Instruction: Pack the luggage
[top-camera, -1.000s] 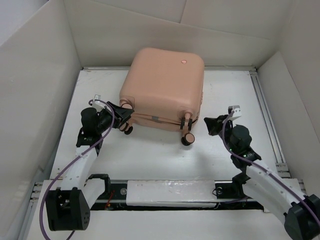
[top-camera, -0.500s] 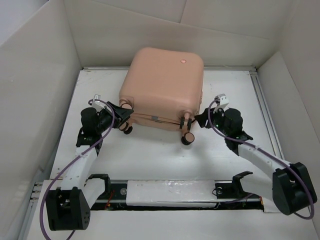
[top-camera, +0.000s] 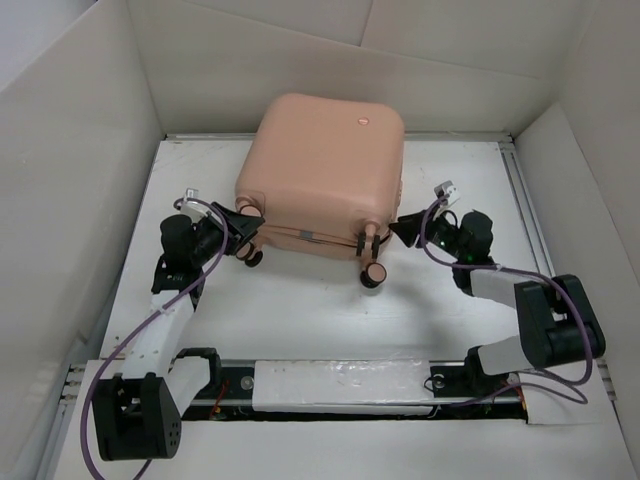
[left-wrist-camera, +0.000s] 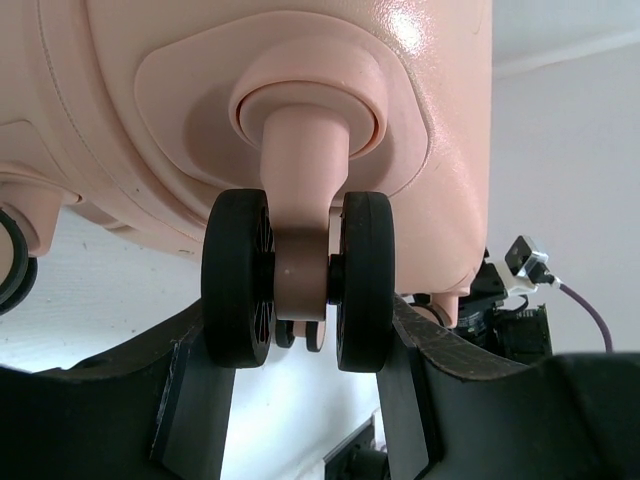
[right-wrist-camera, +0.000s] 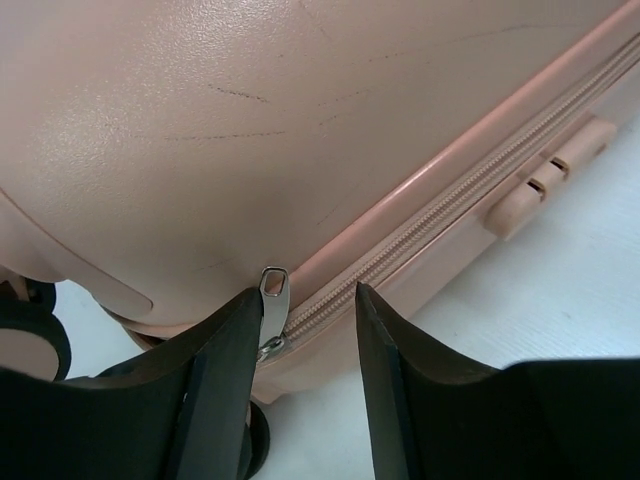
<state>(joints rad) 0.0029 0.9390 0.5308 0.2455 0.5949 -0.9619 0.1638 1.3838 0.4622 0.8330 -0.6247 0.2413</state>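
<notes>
The luggage (top-camera: 325, 170), a pale peach-pink hard-shell case, lies flat and closed at the back middle of the table, wheels facing the arms. My left gripper (top-camera: 247, 230) is shut on the near-left twin caster wheel (left-wrist-camera: 297, 280), with one black finger (left-wrist-camera: 195, 400) against each tyre. My right gripper (top-camera: 402, 231) is at the case's near-right corner. It stands open astride the closed zipper (right-wrist-camera: 450, 200), and the silver zipper pull (right-wrist-camera: 272, 300) lies against its left finger (right-wrist-camera: 215, 380), not pinched.
White walls (top-camera: 80, 180) box in the table on three sides. A metal rail (top-camera: 530, 220) runs along the right edge, and a mounting bar (top-camera: 340, 385) crosses the near edge. Another caster (top-camera: 375, 275) sticks out of the case's near side, left of my right gripper.
My right arm has swung in from the near right to the case's near-right corner, and its jaws have gone from shut to open. The case has shifted slightly left. The left gripper keeps its hold.
</notes>
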